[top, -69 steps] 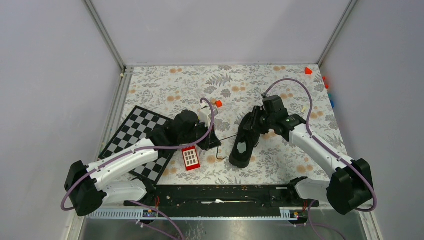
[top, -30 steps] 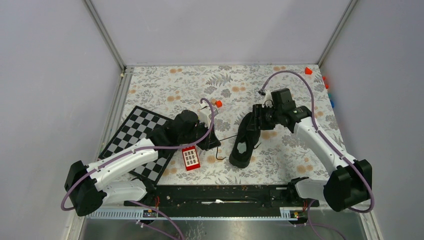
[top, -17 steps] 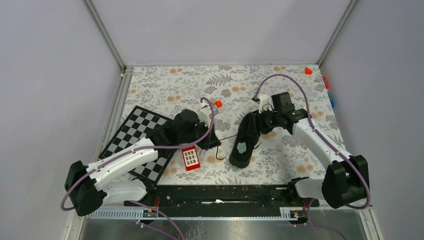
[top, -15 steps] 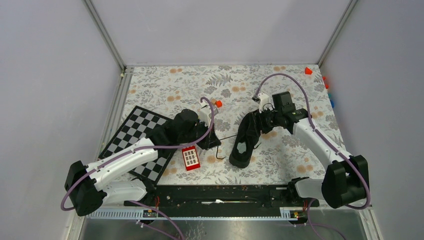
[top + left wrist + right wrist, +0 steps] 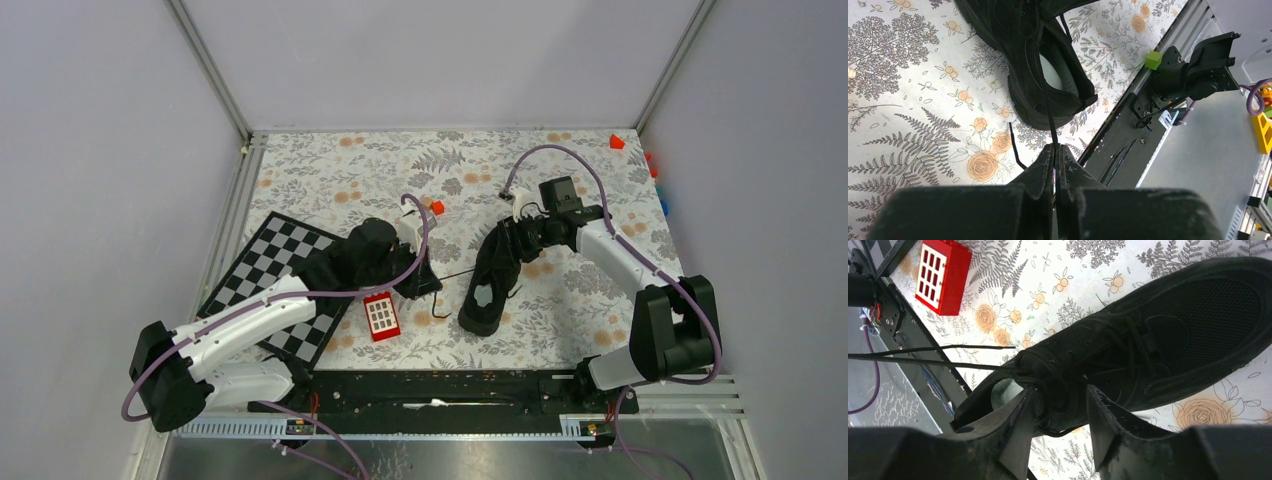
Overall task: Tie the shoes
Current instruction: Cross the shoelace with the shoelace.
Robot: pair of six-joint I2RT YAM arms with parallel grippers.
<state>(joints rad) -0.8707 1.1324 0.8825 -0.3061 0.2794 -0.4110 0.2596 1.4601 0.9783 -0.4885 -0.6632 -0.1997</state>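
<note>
The black sneaker (image 5: 488, 277) lies on the flowered cloth with its toe to the far side and its grey insole showing. My left gripper (image 5: 430, 280) is just left of it, shut on a thin black lace (image 5: 1050, 122) that runs taut from the shoe (image 5: 1033, 60) into the jaws (image 5: 1054, 146). A second lace end (image 5: 1015, 150) lies loose on the cloth. My right gripper (image 5: 508, 243) is at the shoe's far right side. In the right wrist view its jaws (image 5: 1058, 405) are open and straddle the upper (image 5: 1193, 315) beside the top eyelets. Two laces (image 5: 923, 359) stretch away to the left.
A red block with a white grid (image 5: 381, 316) lies left of the shoe, next to a chessboard (image 5: 265, 275). A small red piece (image 5: 437, 207) lies behind my left wrist, another (image 5: 616, 142) in the far right corner. The black rail (image 5: 450, 385) runs along the near edge, with a green block (image 5: 1153, 60) there.
My right arm has swung its wrist round and lowered its open jaws onto the shoe's far side; its elbow has moved toward the back. The left arm and the taut lace have not moved.
</note>
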